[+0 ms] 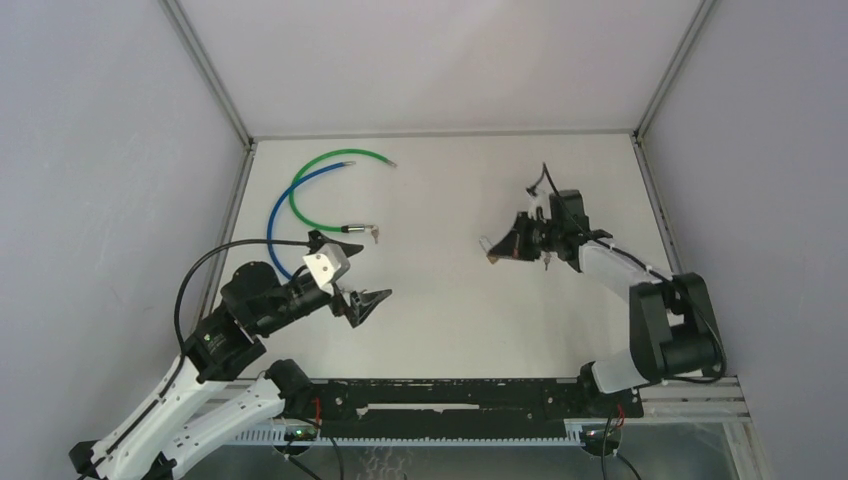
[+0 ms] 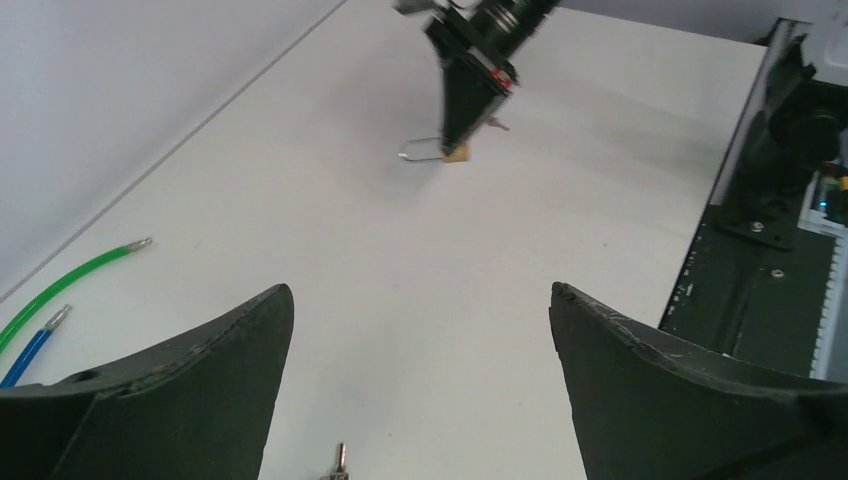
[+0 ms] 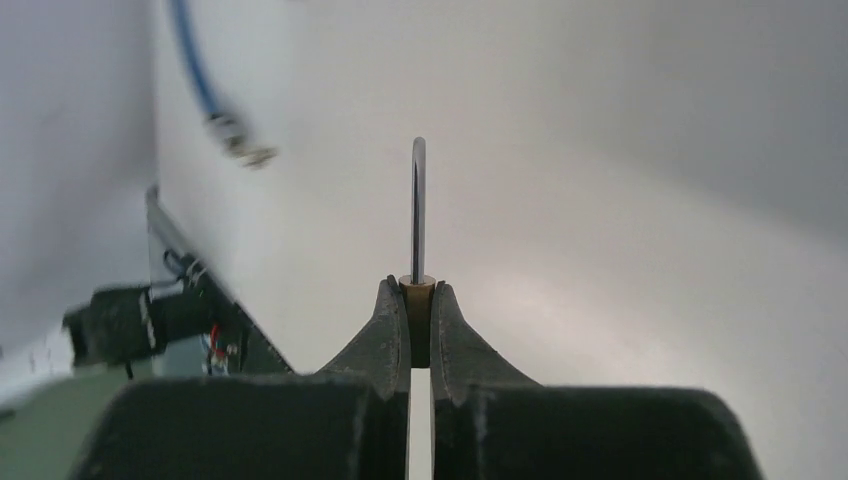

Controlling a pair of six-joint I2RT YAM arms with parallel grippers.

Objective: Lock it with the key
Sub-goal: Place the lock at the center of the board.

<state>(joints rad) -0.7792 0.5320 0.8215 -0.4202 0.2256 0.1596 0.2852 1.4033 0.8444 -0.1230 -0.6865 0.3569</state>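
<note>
Right hand (image 1: 495,249) clamped on the padlock (image 3: 418,298), its shackle pointing left toward the other arm. Left hand (image 1: 366,303) wide and empty. The key (image 1: 376,234) lies on the surface (image 1: 450,330) by the right hand and just right of the padlock, so the right arm is nearer.

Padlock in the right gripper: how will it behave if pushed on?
Padlock looks small and all metal: probably rigid, light, not fragile. Right gripper pinches only its narrow brass body at the fingertips, so it may pivot or slip under a sideways push.
</note>
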